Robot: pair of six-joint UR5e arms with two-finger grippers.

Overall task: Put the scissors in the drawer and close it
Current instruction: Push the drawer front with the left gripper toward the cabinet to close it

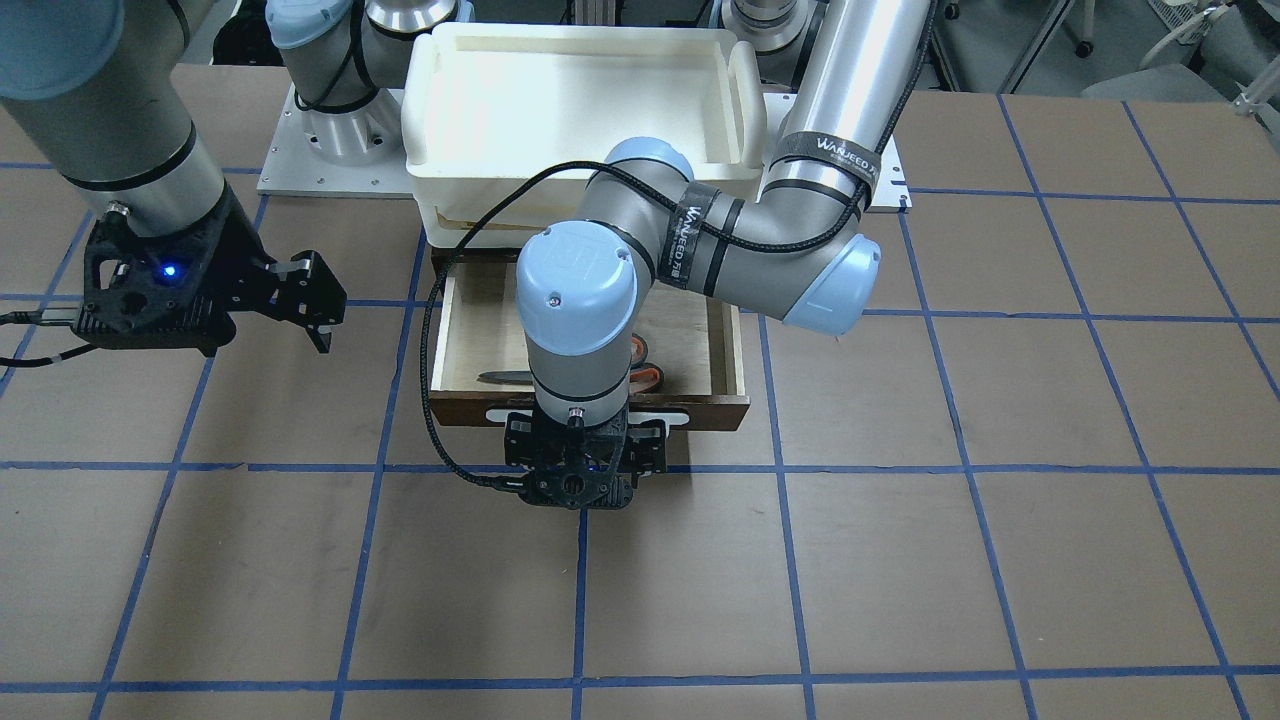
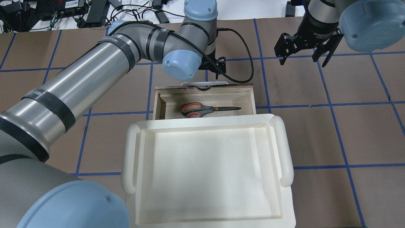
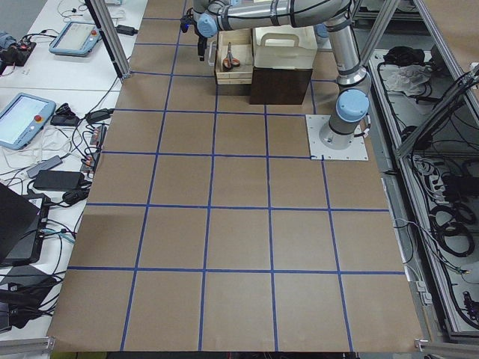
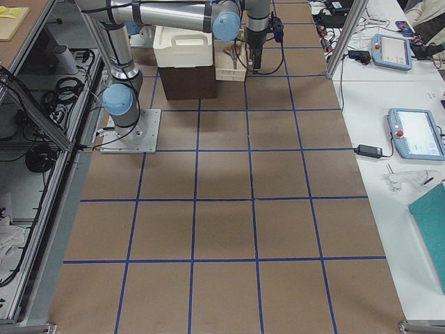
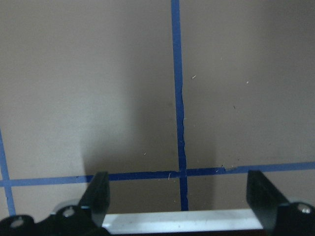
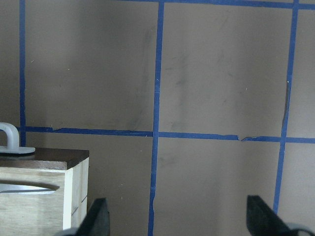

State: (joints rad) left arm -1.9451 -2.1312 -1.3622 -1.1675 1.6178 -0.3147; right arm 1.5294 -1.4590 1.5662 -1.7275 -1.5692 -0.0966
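The scissors [image 2: 205, 110], grey handles lined orange-red, lie flat inside the open drawer [image 2: 253, 98], blades pointing to the front view's left. In the front-facing view my left arm hides most of the scissors [image 1: 646, 366]. My left gripper [image 1: 583, 458] points down at the drawer's dark front [image 1: 715, 411], just outside the white bar handle [image 1: 664, 412]. In the left wrist view it [image 5: 179, 196] is open and empty, with the handle [image 5: 182, 219] at the bottom edge between its fingers. My right gripper [image 2: 303, 58] is open and empty, held above the table off to the drawer's side.
A cream-white plastic tray [image 2: 205, 122] sits on top of the dark cabinet that holds the drawer, behind the opening. The right wrist view shows the drawer's corner [image 6: 44, 187]. Brown table with blue tape grid all around [image 1: 900, 560].
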